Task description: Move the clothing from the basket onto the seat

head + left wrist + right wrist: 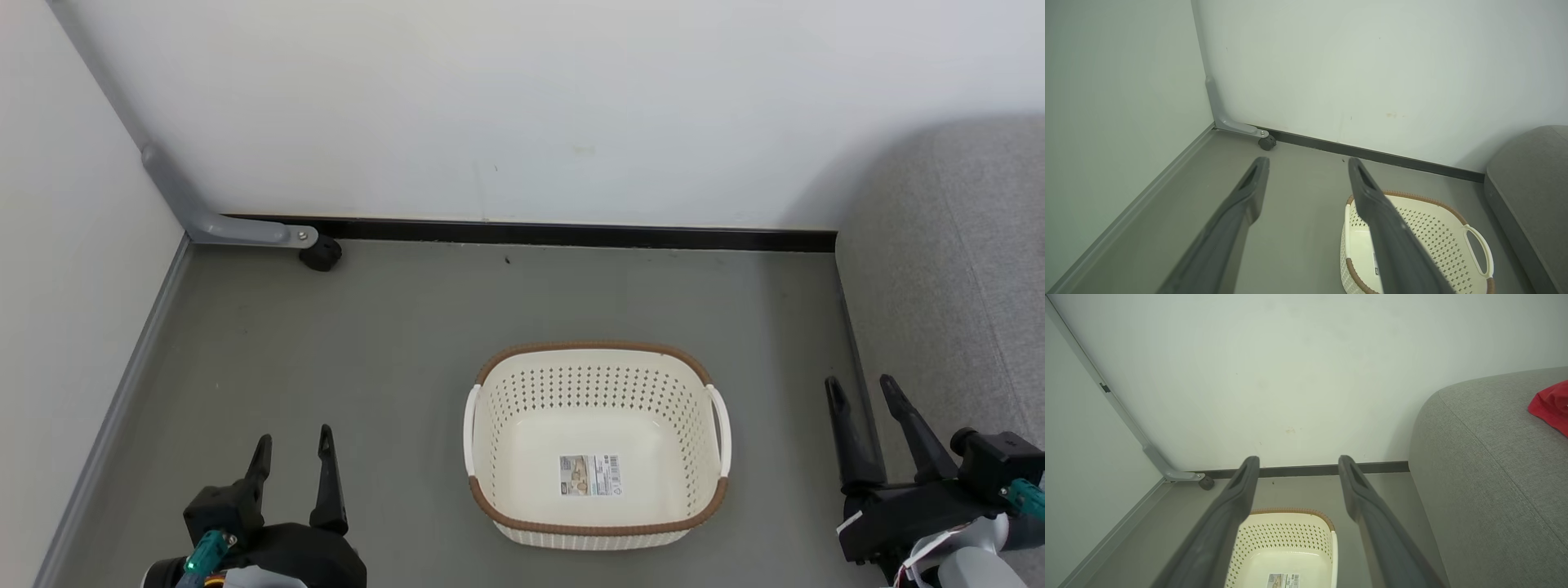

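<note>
Red clothing (pixel 1551 406) lies on the grey seat (pixel 1486 477) at the frame's right edge, to the right of the right gripper (pixel 859 384), the nearer one. Cream basket (pixel 596 349), centre frame, holds nothing. Left gripper (pixel 294 438) and right alike stand spread apart, empty — task apparently complete.

Here's the oval cream-white plastic basket (pixel 596 388), smooth with a soft sheen, perforated walls topped by a brown woven-look rim (pixel 596 348). A printed paper label (pixel 589 474) sits flat on its bottom. At three o'clock of it, the light grey sofa seat (pixel 955 269) is coarse, matt woven cloth with stitched seams. On that, a soft bright red cloth garment (pixel 1551 405). The grey floor (pixel 367 343) is smooth and matt.
</note>
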Controlling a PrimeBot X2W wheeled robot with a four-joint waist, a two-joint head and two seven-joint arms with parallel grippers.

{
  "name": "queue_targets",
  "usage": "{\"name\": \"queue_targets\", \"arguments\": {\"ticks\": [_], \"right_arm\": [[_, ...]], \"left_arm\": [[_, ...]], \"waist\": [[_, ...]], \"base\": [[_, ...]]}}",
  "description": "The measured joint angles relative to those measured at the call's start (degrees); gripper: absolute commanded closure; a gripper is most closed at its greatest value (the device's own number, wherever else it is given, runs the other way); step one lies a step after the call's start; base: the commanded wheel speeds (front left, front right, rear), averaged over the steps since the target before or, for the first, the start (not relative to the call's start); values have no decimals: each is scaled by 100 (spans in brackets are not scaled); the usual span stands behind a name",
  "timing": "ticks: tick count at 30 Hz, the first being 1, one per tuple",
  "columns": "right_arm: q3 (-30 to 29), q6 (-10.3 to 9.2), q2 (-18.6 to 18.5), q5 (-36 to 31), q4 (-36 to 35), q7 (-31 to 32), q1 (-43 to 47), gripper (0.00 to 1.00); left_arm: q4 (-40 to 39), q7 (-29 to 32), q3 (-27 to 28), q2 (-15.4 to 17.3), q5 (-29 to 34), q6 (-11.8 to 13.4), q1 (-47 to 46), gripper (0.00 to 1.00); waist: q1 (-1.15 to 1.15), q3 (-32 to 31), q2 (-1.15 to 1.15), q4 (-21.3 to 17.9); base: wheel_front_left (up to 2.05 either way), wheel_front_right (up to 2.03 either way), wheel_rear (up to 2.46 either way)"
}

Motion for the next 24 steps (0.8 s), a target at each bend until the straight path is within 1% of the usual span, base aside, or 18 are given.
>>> {"name": "queue_targets", "arguments": {"ticks": [4, 22, 23, 24], "right_arm": [[-1, 0, 22, -30, -3, 0, 64, 0], [-11, 0, 77, -49, -53, 0, 205, 0], [-14, 0, 81, -55, -55, 0, 205, 100], [-18, 0, 87, -58, -56, 0, 205, 100]], "left_arm": [[51, -1, 15, 2, 0, -48, 44, 0], [22, -1, 119, -18, 24, -48, 148, 0], [20, -1, 135, -16, 35, -48, 149, 100], [15, -1, 147, -13, 40, -51, 151, 100]], "waist": [[0, -82, 0, -12], [0, -242, 0, -14], [0, -246, 0, -12], [0, -251, 0, -11]], "base": [[0, 0, 0], [0, 0, 0], [0, 0, 0], [0, 0, 0]]}}
